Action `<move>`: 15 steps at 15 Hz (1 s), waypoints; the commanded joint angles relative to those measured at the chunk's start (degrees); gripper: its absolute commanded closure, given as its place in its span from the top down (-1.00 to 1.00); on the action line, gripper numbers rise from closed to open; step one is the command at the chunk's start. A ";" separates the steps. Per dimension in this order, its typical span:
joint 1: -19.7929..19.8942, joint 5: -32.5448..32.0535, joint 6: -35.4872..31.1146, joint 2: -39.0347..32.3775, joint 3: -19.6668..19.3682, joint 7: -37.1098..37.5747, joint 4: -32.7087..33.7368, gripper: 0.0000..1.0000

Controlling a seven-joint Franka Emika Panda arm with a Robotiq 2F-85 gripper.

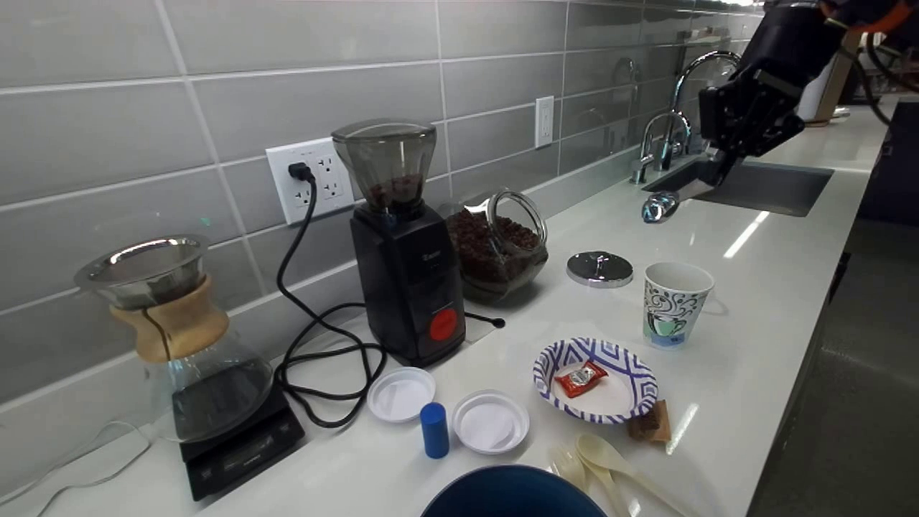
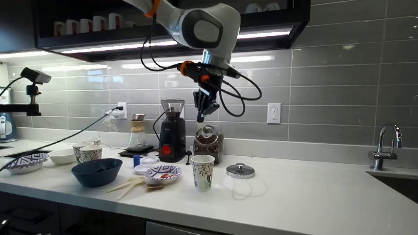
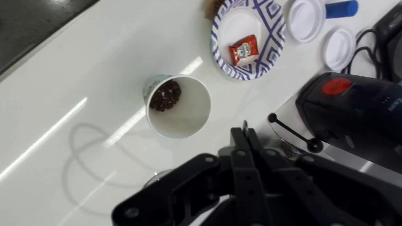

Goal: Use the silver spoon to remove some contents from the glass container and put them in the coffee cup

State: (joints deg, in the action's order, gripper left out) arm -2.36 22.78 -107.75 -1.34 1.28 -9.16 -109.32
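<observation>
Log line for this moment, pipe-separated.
gripper: shut on silver spoon | coffee cup: brown pieces inside | glass container: lid off, on counter | spoon load: unclear

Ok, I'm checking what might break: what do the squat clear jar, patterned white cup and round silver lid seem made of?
Squat clear jar: probably glass, glossy; transparent, bright highlights.
Patterned white cup: likely paper, smooth; thin-edged, printed sides.
Round silver lid: seemingly polished metal or plating; mirror-like reflections.
</observation>
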 commanded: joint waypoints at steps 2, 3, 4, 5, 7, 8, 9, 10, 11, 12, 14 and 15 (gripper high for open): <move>0.78 15.59 -1.51 -6.48 1.02 -7.69 2.80 -0.98; 1.00 18.87 -1.29 -7.81 1.34 -9.45 3.32 -0.98; 1.19 22.15 -1.06 -9.24 1.66 -11.02 4.06 -0.98; 1.38 25.28 -0.73 -10.50 1.95 -12.62 4.83 -0.98; 1.75 31.35 -0.12 -13.27 2.49 -15.80 6.92 -0.98; 2.01 34.09 0.78 -14.58 2.71 -17.20 8.07 -0.98; 2.10 35.91 1.37 -16.21 2.83 -17.92 9.52 -0.98; 2.15 36.83 2.20 -17.60 2.90 -18.01 10.82 -0.98; 2.17 37.40 3.11 -18.93 2.90 -17.72 11.98 -0.98; 2.05 37.30 3.76 -20.14 2.79 -16.97 12.91 -0.98; 2.18 37.31 5.33 -22.31 2.74 -16.06 14.56 -0.98; 2.02 36.43 5.47 -23.28 2.59 -15.33 15.39 -0.98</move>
State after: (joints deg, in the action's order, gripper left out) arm -1.33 58.41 -105.03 -20.52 3.16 -25.95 -98.50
